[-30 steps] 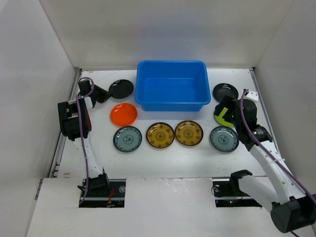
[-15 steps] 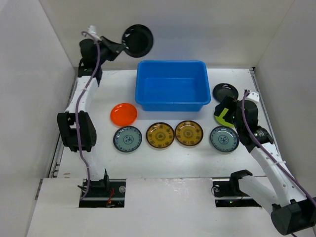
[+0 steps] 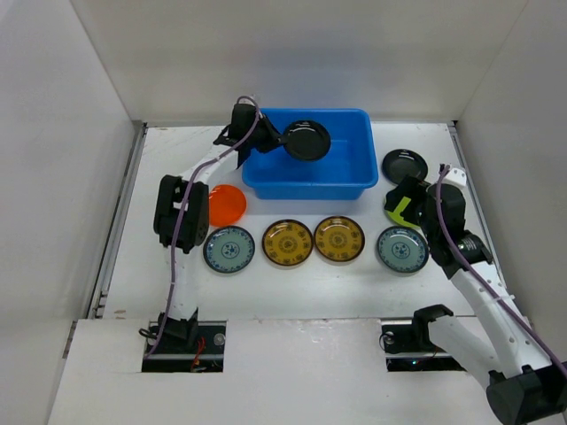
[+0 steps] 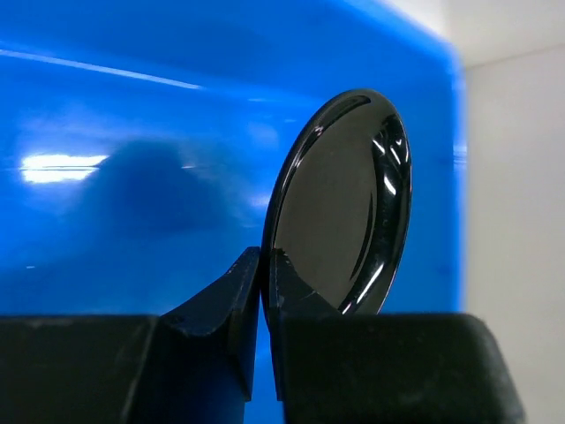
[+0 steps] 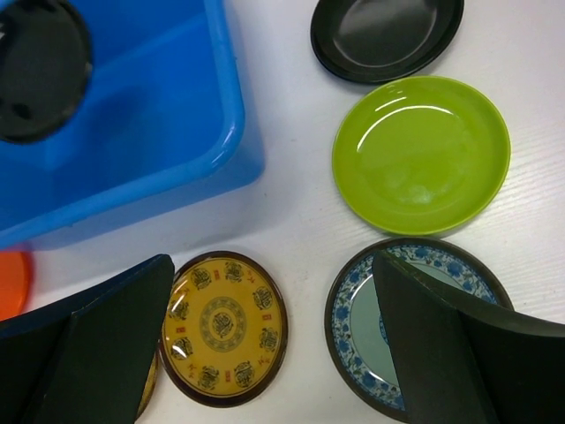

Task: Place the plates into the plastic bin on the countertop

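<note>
Left gripper [image 3: 277, 142]: yours, clenched on the rim of the black plate [image 3: 307, 140]
Black plate: at your gripper's 3 o'clock, over the blue bin [image 3: 306, 188]

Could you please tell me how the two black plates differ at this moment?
The held black plate is pinched by its rim in the left gripper above the plastic bin; the other black plate lies flat on the countertop, right of the bin, untouched. Both are glossy, round and shallow.
</note>
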`<state>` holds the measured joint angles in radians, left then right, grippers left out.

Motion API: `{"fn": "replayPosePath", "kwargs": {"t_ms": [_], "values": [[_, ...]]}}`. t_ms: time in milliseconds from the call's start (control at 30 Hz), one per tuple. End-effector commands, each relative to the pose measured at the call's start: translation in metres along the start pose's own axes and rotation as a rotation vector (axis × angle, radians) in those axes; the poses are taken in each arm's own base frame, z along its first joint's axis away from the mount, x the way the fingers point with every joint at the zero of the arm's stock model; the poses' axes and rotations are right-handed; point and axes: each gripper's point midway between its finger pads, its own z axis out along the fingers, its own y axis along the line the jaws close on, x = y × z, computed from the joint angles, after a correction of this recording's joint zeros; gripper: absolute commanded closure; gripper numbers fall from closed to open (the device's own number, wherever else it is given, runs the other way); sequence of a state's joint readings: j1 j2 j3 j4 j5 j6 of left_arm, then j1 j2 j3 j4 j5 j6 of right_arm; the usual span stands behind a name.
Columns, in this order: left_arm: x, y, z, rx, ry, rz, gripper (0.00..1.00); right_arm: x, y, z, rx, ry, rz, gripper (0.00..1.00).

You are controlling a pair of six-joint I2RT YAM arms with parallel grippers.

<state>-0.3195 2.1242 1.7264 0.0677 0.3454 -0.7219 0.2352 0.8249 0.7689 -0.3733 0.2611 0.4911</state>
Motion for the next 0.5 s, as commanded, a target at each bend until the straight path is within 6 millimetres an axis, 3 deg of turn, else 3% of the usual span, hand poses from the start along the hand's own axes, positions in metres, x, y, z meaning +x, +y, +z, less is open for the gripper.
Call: {"fn": "replayPosePath", "kwargs": {"t_ms": [0, 200, 467], "values": [[-0.034, -0.026, -0.001, 0.009, -0.110, 0.064, 0.95, -0.006, 0.006, -0.005, -0.035, -0.030, 0.018, 0.00], [0.009, 0.000, 0.028, -0.071, -0.002, 0.114, 0.95, -0.003, 0.003, -0.009, -0.039, -0.029, 0.021, 0.00], [0.037, 0.026, 0.047, -0.123, 0.073, 0.141, 0.93, -0.009, 0.004, -0.004, -0.030, -0.034, 0.036, 0.00]]}}
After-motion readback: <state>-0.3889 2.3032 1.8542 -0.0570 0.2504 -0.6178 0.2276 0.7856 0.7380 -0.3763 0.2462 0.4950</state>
